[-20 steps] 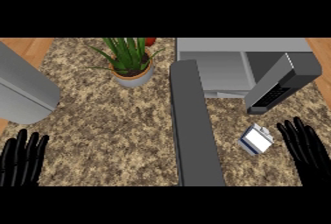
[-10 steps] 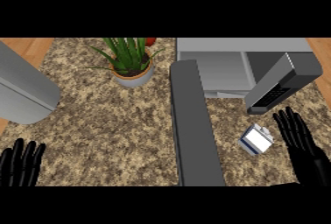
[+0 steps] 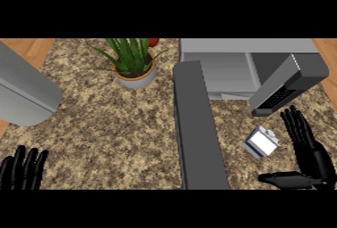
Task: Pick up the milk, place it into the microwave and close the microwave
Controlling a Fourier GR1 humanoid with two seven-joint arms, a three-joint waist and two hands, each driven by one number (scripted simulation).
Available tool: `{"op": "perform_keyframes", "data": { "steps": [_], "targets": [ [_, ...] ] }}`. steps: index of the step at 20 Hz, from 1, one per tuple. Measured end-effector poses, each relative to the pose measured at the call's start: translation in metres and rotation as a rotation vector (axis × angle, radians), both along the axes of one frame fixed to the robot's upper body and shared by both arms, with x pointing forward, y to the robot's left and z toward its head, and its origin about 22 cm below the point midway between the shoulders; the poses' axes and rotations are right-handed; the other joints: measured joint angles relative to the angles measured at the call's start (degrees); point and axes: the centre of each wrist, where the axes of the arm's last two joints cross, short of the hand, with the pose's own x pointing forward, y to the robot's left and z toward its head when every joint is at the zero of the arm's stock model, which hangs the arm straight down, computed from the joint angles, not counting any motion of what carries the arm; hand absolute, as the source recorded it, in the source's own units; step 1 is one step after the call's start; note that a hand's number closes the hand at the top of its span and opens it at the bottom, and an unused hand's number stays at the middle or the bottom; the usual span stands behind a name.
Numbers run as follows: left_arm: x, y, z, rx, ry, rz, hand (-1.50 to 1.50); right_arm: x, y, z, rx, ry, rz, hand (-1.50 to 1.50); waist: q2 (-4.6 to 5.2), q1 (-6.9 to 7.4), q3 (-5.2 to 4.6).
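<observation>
The milk (image 3: 262, 142), a small white-and-blue carton, lies tilted on the speckled counter (image 3: 112, 129), just left of the right hand (image 3: 310, 153) and apart from it. That hand has its fingers straight and spread, pointing up the view, with the thumb stretched out leftward below the carton; it has hold of nothing. The carton sits between the thumb and the fingers' side without touching either, just below the lower corner of the microwave's keypad panel.

From the left: a grey curved appliance (image 3: 23, 95) fills the counter's left edge, with a strip of wooden floor (image 3: 23, 46) showing above it. The left hand (image 3: 23, 171) rests at the lower left corner, fingers up and straight, empty. A potted plant (image 3: 135, 67) stands near the top centre, with something small and red (image 3: 153, 42) just behind its leaves. A long dark grey bar (image 3: 197, 133) runs from mid-view down to the lower edge. To its right stands the microwave (image 3: 230, 67), its door swung open.

The left hand's palm is cut off by the lower edge, as is the right wrist. What the grey bar belongs to is unclear, and the red thing is too hidden to identify.
</observation>
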Motion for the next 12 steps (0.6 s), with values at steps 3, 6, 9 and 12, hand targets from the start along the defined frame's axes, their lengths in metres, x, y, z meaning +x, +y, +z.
{"op": "perform_keyframes", "data": {
  "steps": [3, 6, 9, 12],
  "targets": [
    [-0.003, 0.0, 0.004, 0.001, 0.001, -0.002, -1.5, 0.003, -0.015, -0.014, -0.01, 0.011, -0.01, -1.5, 0.0, 0.05, -0.01],
    [-0.004, 0.003, 0.0, -0.005, 0.002, -0.002, -1.5, 0.01, -0.023, -0.024, -0.022, 0.028, -0.001, -1.5, 0.01, 0.09, 0.0],
    [-0.007, 0.007, -0.005, -0.003, 0.0, 0.005, -1.5, 0.012, -0.032, -0.031, -0.041, 0.05, 0.007, -1.5, 0.01, 0.11, -0.01],
    [-0.006, 0.005, -0.007, -0.004, -0.002, 0.01, -1.5, 0.013, -0.04, -0.044, -0.064, 0.089, -0.001, -1.5, 0.03, 0.16, -0.01]
  ]
}}
